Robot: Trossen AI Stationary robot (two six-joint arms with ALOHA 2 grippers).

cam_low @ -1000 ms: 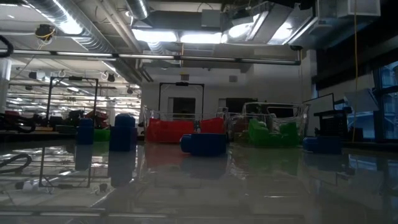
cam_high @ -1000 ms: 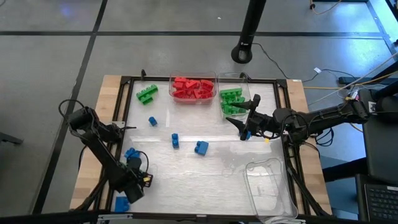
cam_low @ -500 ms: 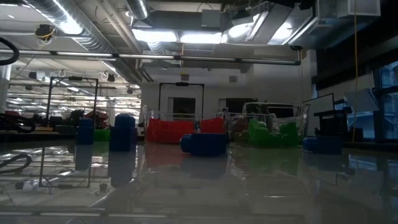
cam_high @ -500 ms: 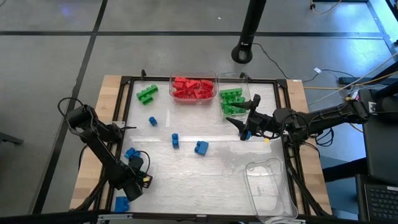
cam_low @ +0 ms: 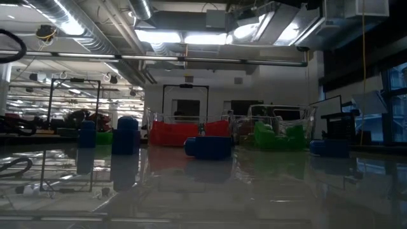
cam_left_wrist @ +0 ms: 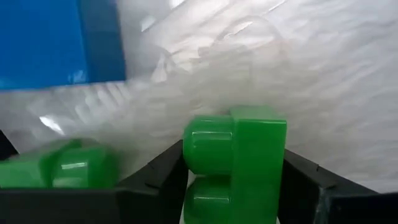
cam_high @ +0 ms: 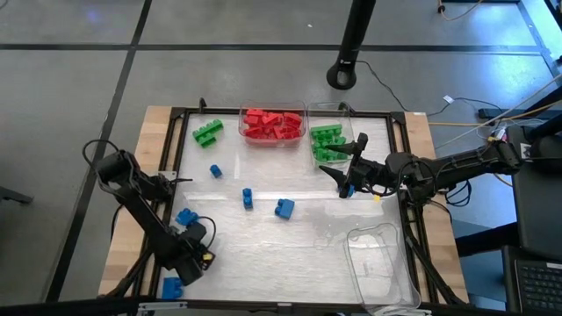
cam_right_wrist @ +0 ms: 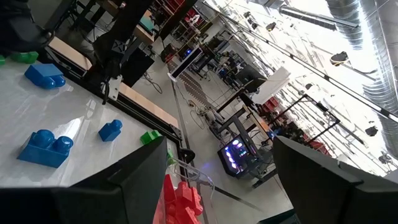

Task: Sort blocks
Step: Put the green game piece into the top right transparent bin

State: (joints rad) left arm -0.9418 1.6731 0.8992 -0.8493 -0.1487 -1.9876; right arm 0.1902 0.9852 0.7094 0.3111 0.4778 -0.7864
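Green block (cam_left_wrist: 239,165): light, stiff, slick plastic; my left gripper (cam_left_wrist: 233,186) fingers pinch its studs and flat base, near bench's left edge.

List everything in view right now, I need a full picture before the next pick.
Red blocks: a pile, red, in the clear bin at the far middle of the table.
Green blocks in bin: several, green, in the clear bin beside the red one.
Loose green blocks: a small cluster, green, far left of the table.
Loose blue blocks: six seen, blue, spread over the left and middle, one under the right pincer.
Empty bin: one, clear, near right corner.
Table: one, pale top, black frame.
Left pincer: near left, closed around a held green block.
Right pincer: open, by the green bin.
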